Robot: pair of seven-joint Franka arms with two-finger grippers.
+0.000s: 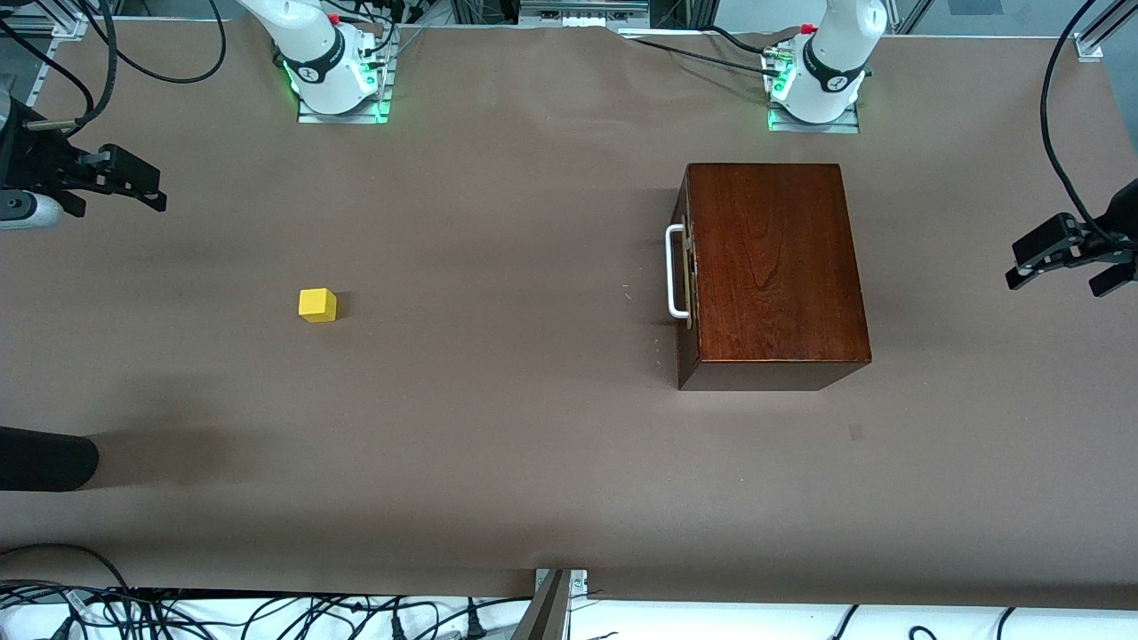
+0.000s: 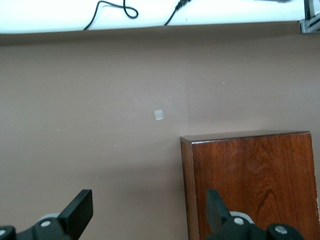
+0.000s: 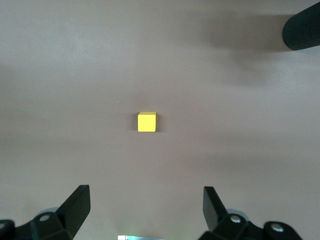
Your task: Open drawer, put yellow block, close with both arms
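Two pairs of fingers, both spread wide and both empty. Left gripper (image 1: 1067,258) hangs in the air at the left arm's end of the table, off the closed end of the wooden box (image 1: 772,267) and clear of it; in its wrist view one finger (image 2: 80,212) shows over bare table and the other over the box top. Right gripper (image 1: 124,182) hangs at the right arm's end of the table, well apart from the box, with the yellow block (image 1: 317,304) centred ahead of its open jaws in the wrist view. Taking the box as landmark: it sits near the left arm's base, and the drawer (image 1: 685,271) is fully shut, its front flush with the box and the white handle (image 1: 676,271) facing the right arm's end. Block rests on the table (image 1: 533,444), well apart from the handle side of the box and about level with the handle. Judgement on progress: nothing done yet. Drawer unopened, block untouched. All steps remain: pull drawer, lift and place block inside, push drawer shut with both arms.
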